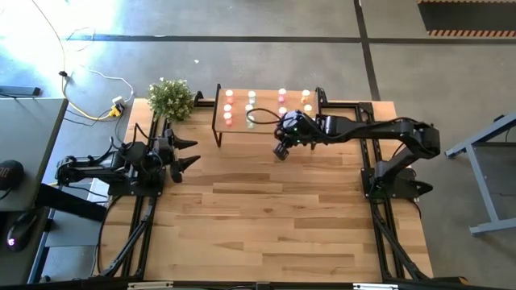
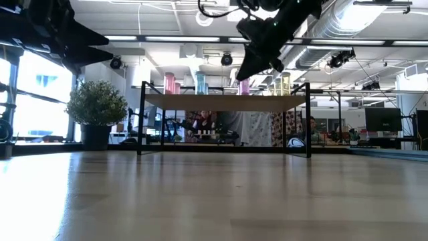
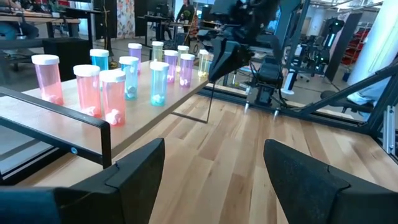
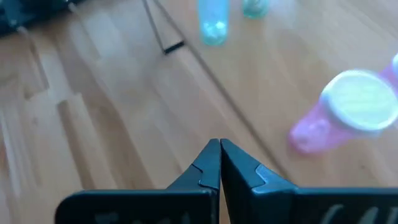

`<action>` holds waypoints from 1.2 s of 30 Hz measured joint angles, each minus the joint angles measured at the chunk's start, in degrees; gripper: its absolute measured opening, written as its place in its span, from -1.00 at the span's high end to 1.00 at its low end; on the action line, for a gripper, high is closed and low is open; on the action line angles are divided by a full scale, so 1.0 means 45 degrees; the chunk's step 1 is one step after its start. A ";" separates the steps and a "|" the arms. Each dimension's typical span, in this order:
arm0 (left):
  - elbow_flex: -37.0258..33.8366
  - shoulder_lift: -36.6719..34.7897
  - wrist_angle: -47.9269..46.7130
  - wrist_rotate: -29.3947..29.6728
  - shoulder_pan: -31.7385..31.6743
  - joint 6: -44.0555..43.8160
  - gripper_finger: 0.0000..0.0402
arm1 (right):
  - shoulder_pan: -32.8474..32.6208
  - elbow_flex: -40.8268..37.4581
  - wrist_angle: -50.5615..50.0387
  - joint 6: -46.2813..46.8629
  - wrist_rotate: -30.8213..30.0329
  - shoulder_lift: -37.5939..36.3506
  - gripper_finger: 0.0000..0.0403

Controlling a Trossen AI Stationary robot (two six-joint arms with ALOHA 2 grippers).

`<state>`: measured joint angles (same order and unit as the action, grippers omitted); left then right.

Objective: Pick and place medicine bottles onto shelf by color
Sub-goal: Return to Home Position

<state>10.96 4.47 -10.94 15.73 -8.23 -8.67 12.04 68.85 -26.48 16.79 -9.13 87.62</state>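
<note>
The shelf (image 1: 242, 127) stands at the table's far middle, on thin black legs. Several small bottles stand upright on its top in rows by colour: salmon-red (image 1: 228, 107), mint (image 1: 251, 101), pink (image 1: 282, 99) and yellow (image 1: 306, 101). They also show in the left wrist view (image 3: 112, 93). My right gripper (image 1: 280, 153) is shut and empty, above the shelf's near edge (image 2: 251, 67). Its wrist view shows a pink bottle (image 4: 348, 118) and a mint one (image 4: 213, 22) beyond the fingers (image 4: 219, 155). My left gripper (image 1: 193, 153) is open and empty at the table's left, pointing toward the shelf (image 3: 214, 168).
A potted plant (image 1: 171, 98) stands at the table's far left corner, beside the shelf. Black frame rails (image 1: 375, 209) run along the table's left and right sides. The bare wood tabletop (image 1: 266, 217) spreads in front of the shelf.
</note>
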 joint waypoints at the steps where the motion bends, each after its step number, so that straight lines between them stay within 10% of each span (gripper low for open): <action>1: 0.0000 0.0005 -0.0003 -0.0006 0.0000 0.0023 -0.33 | 0.0128 -0.0168 0.0352 -0.0050 0.0051 -0.0003 1.00; 36: 0.0000 0.0005 -0.0582 0.0024 0.0000 -0.0032 -0.33 | -0.0096 -0.0295 0.1804 0.0871 0.0041 0.0012 1.00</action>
<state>10.96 4.49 -13.56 15.84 -8.23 -8.82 11.60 67.52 -18.36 20.71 -8.95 87.68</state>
